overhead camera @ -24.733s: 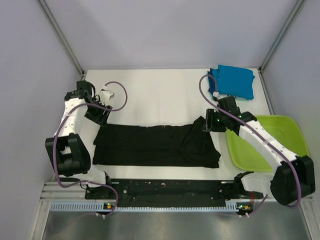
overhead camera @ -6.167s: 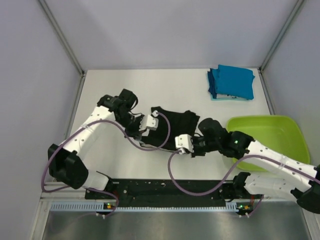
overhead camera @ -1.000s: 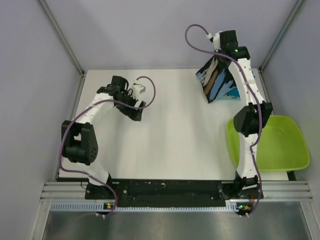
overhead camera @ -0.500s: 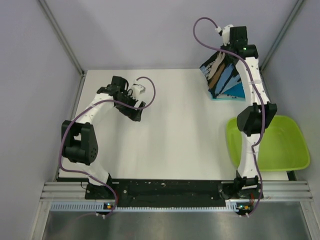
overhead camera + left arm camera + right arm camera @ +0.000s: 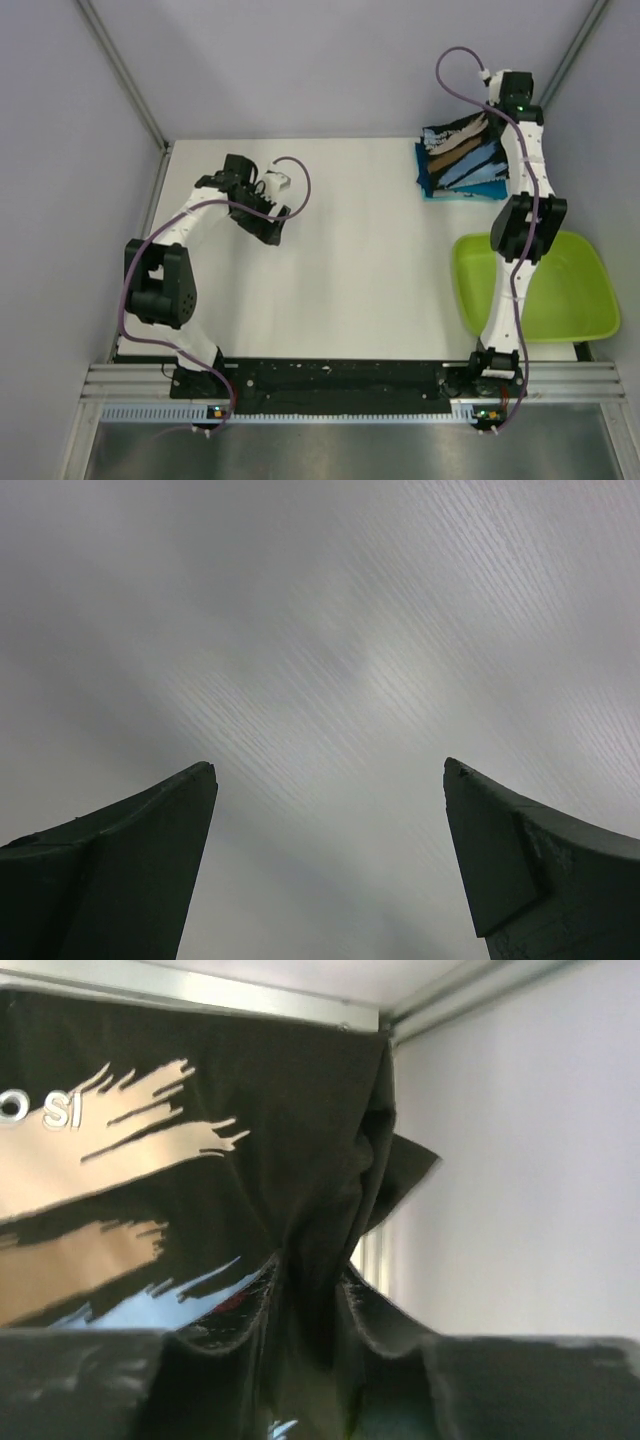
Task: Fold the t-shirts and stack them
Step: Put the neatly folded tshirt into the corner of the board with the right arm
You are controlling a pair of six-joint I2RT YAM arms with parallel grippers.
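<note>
The black t-shirt [image 5: 463, 153] with the tan, light-blue and white streaked print lies draped over the teal-blue folded t-shirts [image 5: 432, 184] at the table's back right; only their left and front edges show. My right gripper [image 5: 503, 107] is stretched to the back right corner and is shut on the black t-shirt's far edge. In the right wrist view the black cloth [image 5: 250, 1110] is pinched between the fingers [image 5: 320, 1310]. My left gripper [image 5: 272, 229] is open and empty, low over the bare table at centre left; the left wrist view shows its gripper [image 5: 330, 770] with only table between the fingers.
A lime-green plastic tub [image 5: 560, 300] stands at the right, partly behind the right arm. Aluminium frame posts run up the back corners [image 5: 565, 60]. Grey walls close the left, back and right. The white table [image 5: 350, 270] spreads between the arms.
My right gripper has carried the black t-shirt further back and right and up over the teal-blue stack, where it now lies flatter. The left arm has also moved.
</note>
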